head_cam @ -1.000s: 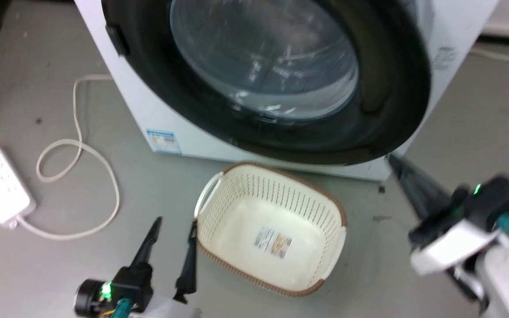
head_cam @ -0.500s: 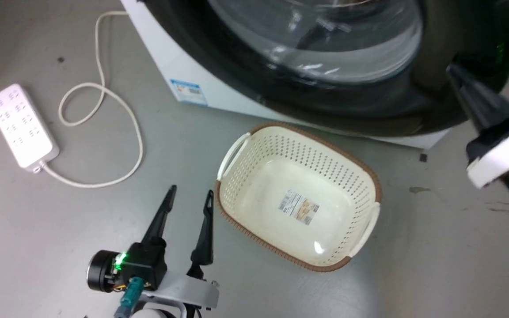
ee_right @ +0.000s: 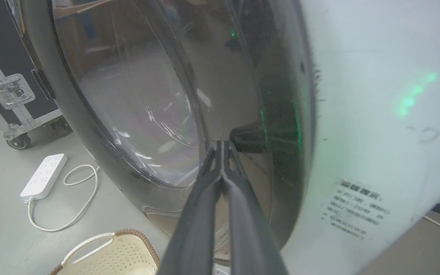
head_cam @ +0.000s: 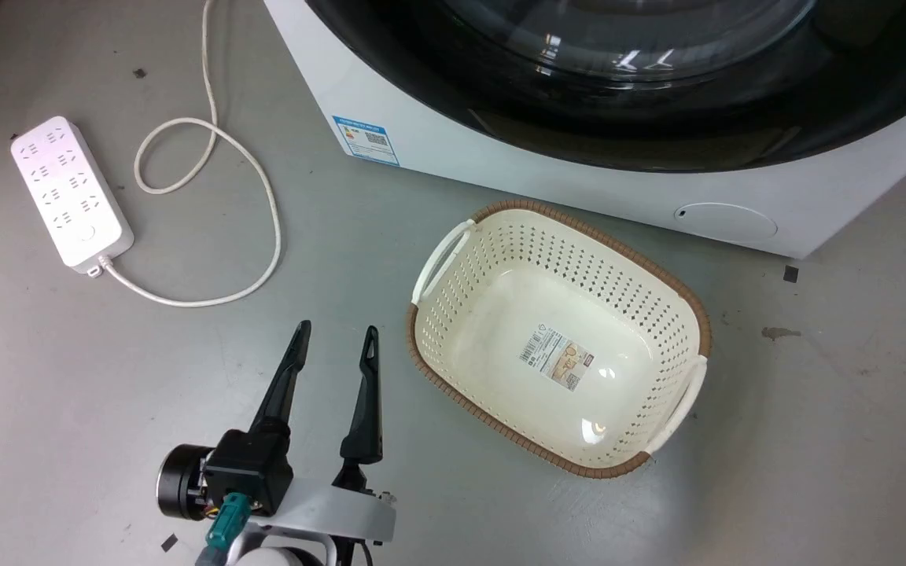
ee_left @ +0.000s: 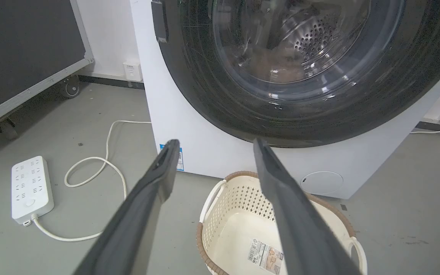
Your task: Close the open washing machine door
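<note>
Right jaws press together, tips against the washing machine door (ee_right: pixel 139 95) mid-frame; left jaws spread, lower left.

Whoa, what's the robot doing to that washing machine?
It is closing the washing machine door. Its right tool, fingers shut together, has its tips against the door's glossy black rim. The door looks flush with the washing machine, though I cannot tell if it has latched. The left tool hangs open beside the cream basket, holding nothing.
</note>
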Controlling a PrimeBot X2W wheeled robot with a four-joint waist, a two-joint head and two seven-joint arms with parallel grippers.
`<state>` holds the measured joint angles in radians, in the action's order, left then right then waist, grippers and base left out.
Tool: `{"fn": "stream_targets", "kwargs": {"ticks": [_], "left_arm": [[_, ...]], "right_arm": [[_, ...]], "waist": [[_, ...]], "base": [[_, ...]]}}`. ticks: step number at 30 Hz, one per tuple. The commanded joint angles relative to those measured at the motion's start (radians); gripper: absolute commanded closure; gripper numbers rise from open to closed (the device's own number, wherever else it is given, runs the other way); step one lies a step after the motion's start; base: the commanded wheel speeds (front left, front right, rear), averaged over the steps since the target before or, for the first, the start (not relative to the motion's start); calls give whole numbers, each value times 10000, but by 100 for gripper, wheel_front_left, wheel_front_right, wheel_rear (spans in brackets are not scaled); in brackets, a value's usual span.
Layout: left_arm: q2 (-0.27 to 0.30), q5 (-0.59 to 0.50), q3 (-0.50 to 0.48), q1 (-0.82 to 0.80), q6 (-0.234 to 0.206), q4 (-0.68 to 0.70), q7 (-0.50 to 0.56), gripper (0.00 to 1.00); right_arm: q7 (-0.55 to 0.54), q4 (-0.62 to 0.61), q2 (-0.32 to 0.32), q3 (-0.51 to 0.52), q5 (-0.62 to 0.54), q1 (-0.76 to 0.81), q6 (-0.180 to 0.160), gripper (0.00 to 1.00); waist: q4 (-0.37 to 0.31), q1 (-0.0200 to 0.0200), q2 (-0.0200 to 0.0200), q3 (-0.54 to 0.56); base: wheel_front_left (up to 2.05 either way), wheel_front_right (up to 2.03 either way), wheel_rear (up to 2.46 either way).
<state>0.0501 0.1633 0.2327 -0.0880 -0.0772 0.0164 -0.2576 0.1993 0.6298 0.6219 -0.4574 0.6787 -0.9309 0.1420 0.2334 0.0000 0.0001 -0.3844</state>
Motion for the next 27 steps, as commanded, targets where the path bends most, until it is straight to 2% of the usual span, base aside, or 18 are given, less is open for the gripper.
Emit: {"fn": "stream_targets", "kwargs": {"ticks": [1,9,10,11,12,13,16,19,24,27], "left_arm": [[2,29,31,-170,-78,38,-41,0],[2,38,-63,-112,-45,-72,-41,0],[2,45,-94,-82,-35,-96,-41,0],[2,49,-126,-51,-14,-128,-41,0],[2,45,-162,-21,19,-164,-41,0],[2,52,-204,14,56,-197,-41,0],[1,87,-402,196,198,-337,-41,0],[1,91,-636,332,380,-477,-41,0],[1,52,-1040,665,643,-669,-42,0],[1,-13,-1234,854,857,-780,-42,0]], "right_arm": [[87,386,42,240,92,-361,-113,100],[368,964,-239,38,215,-227,-113,100],[412,969,-301,-17,258,-128,-113,95],[462,965,-332,-72,243,-14,-113,57],[509,956,-370,-107,210,126,-113,3],[542,937,-433,-124,215,300,-113,0],[612,551,-702,-33,57,1270,-113,0],[619,-246,-977,592,-239,2279,-113,0],[622,-1698,-1806,2041,-1525,4289,-113,0],[622,-2422,-2619,3318,-2555,5400,-113,0]], "waist": [[23,0,-1,40],[-58,0,-1,533],[-93,0,-1,652],[-134,0,-1,786],[-183,0,-1,938],[-237,0,-1,1101],[-491,0,-1,1827],[-730,0,-1,2363],[-1179,0,-1,3085],[-1385,0,-1,3435]], "base": [[0,0,0],[0,0,0],[0,0,0],[0,0,0],[0,0,0],[0,0,0],[0,0,0],[0,0,0],[0,0,0],[0,0,0]]}}
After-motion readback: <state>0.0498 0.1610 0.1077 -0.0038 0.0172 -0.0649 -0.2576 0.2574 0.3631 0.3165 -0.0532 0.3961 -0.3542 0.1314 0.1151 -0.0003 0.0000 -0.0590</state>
